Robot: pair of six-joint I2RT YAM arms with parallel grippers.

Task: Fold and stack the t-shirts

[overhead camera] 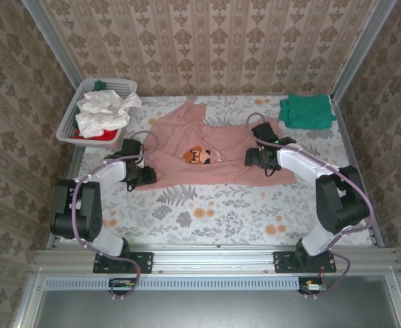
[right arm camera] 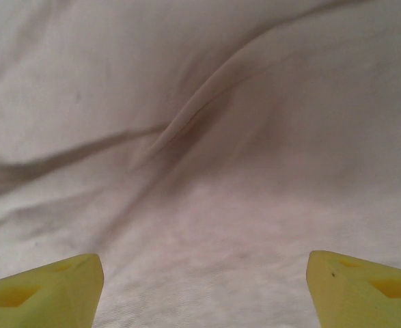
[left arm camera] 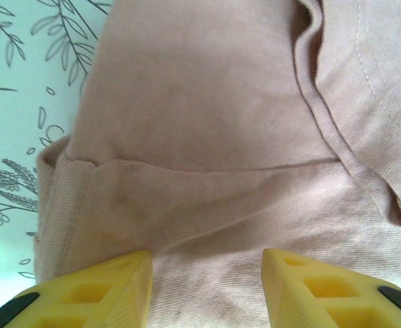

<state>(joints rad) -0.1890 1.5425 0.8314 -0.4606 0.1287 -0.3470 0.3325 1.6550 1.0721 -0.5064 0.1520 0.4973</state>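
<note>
Left wrist view is showing the left gripper (left arm camera: 207, 263) with its yellow fingers (left arm camera: 94, 294) standing apart and the dusty-pink t-shirt (left arm camera: 207, 123) lying under and between them. Nothing is looking pinched, so it's reading as open. The finger bases are getting cut off by the bottom edge. A folded hem is running across just ahead of the tips, and a strip of the leaf-print table (left arm camera: 22, 102) is peeking out at left.

The right gripper (right arm camera: 203, 263) is sitting spread even wider over wrinkled pink cloth, also not clamping anything, and only the finger corners are making it into frame.

From the top camera, both sets of fingers are hiding under the black wrist housings, one at each side edge of the pink shirt, which is lying spread mid-table with the pixel figure (overhead camera: 199, 156) facing up.

A folded teal-green t-shirt (overhead camera: 308, 111) is sitting at the far right corner. The white basket (overhead camera: 69, 119) at far left is holding a crumpled white t-shirt (overhead camera: 104, 113) piled on a red one (overhead camera: 99, 136) that's mostly buried, plus a green scrap (overhead camera: 101, 85) too small to identify.
</note>
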